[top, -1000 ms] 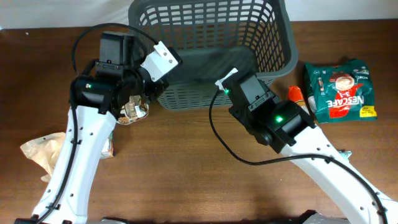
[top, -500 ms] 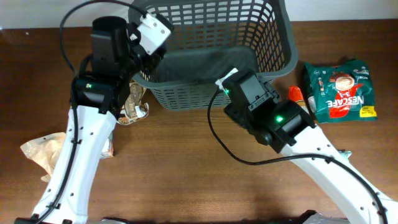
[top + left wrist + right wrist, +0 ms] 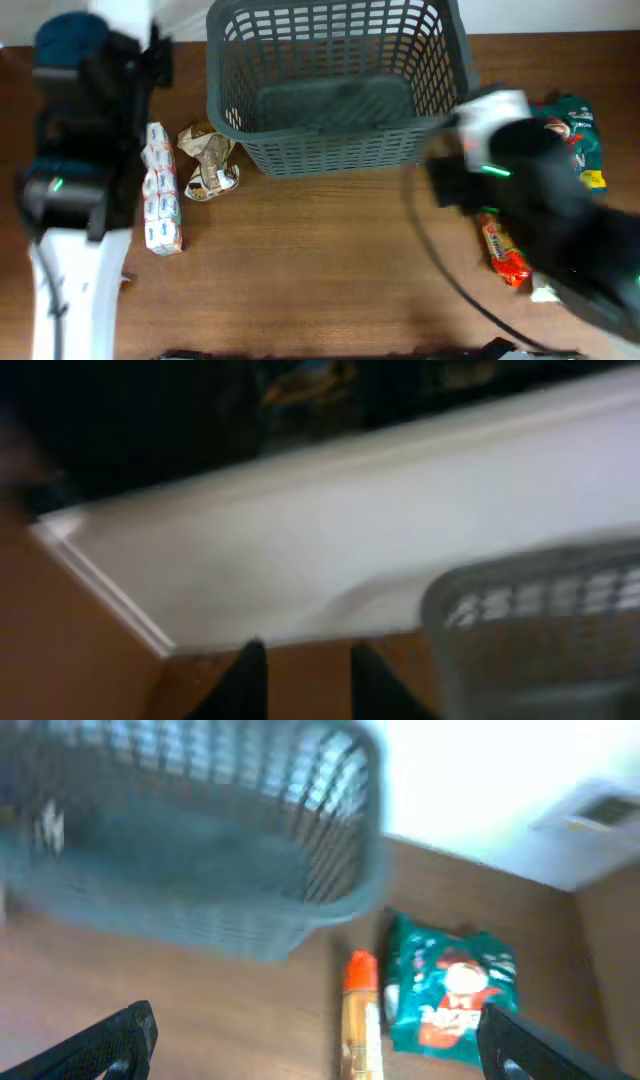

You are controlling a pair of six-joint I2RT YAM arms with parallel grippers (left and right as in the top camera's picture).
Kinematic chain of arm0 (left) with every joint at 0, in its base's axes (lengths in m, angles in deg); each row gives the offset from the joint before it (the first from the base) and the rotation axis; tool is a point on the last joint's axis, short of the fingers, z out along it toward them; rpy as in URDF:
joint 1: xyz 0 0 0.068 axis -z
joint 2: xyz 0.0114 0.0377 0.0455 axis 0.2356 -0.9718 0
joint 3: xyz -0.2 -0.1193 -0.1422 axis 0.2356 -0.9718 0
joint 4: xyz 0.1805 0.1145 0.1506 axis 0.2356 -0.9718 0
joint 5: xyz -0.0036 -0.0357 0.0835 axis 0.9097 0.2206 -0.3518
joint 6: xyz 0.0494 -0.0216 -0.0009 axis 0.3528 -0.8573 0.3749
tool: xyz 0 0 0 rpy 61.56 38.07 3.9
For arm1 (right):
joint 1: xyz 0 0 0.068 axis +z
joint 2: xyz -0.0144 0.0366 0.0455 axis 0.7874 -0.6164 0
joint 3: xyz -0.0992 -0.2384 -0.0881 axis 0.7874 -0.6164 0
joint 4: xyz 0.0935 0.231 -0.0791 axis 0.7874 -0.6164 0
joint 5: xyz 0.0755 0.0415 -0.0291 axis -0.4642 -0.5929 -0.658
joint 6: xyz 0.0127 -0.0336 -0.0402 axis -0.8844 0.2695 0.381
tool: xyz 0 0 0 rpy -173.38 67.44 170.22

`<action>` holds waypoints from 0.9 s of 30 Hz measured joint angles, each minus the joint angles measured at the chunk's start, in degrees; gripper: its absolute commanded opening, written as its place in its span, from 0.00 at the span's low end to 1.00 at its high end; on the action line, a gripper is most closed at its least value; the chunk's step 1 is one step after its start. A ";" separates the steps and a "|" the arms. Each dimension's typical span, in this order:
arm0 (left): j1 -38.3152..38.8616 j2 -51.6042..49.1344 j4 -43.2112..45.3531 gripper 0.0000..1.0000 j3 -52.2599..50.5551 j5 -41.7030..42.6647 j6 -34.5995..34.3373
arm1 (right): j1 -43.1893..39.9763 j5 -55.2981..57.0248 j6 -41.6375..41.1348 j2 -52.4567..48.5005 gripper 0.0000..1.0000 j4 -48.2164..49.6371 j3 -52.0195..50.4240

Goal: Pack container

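Observation:
The container (image 3: 335,150), a large dark grey lattice basket, stands at the back middle of the table, and no packs show inside it. It also shows in the right wrist view as the basket (image 3: 190,850) and at the right edge of the left wrist view (image 3: 540,620). My left arm (image 3: 80,150) is a blur at the far left, well away from it. My left gripper (image 3: 305,680) is open by a narrow gap, with only table between its fingers. My right arm (image 3: 525,175) is blurred right of the basket. My right gripper (image 3: 318,1025) is wide open and empty.
A white multi-pack (image 3: 160,190) and a crumpled brown packet (image 3: 210,160) lie left of the basket. An orange pack (image 3: 505,255) (image 3: 358,1020) and a green coffee bag (image 3: 578,140) (image 3: 450,995) lie to its right. A white wall (image 3: 330,530) runs behind the table.
Both arms have swung fast away from the basket's front rim, the left to the far left and the right to the right. Both grippers have opened. The packs left of the basket are uncovered.

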State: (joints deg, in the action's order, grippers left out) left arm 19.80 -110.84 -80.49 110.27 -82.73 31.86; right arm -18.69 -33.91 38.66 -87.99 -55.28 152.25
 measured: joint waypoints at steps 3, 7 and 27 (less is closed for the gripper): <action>-2.36 4.13 -15.54 0.20 0.63 -4.20 -7.67 | -5.90 1.01 -5.16 5.42 0.99 -3.69 5.01; -6.97 6.71 -31.69 0.24 0.81 -6.93 -19.34 | -14.88 4.52 -11.78 12.39 0.99 -7.45 7.89; -11.93 6.56 -36.35 0.59 -23.71 -5.70 -33.97 | -44.78 6.05 -22.77 6.10 0.99 -18.49 0.50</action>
State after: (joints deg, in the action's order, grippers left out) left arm 7.87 -104.29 -116.84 86.55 -88.44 -2.10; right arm -63.48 -27.86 15.89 -81.90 -73.78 152.76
